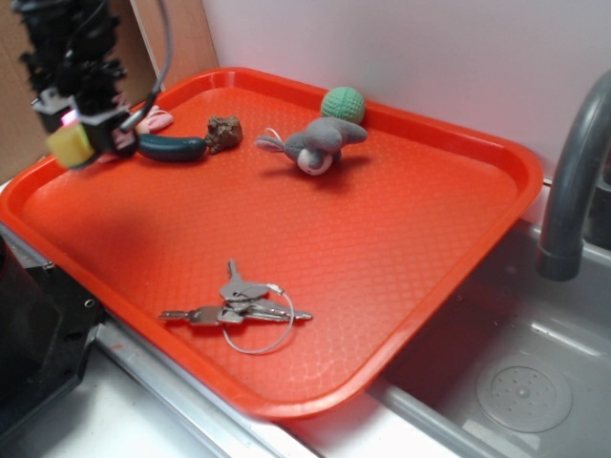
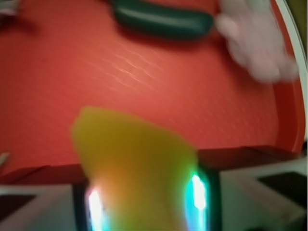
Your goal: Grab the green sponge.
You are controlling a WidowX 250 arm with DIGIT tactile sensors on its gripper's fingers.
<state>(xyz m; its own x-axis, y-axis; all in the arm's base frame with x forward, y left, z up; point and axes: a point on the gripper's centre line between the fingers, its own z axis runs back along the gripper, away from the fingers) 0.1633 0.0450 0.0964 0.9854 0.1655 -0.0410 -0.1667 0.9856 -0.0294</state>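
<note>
Upper left, the gripper (image 1: 81, 138) pinches the sponge (image 1: 71, 145), raised above the red tray (image 1: 496, 153); grab looks complete, next only hold firm.

On the tray (image 1: 401, 239), the keys (image 1: 234, 307) lie near the front edge, the plush toy (image 1: 318, 145) sits toward the back with the knitted ball (image 1: 343, 103) just behind it, and the sausage-shaped toy (image 1: 172, 148) lies at back left.
</note>
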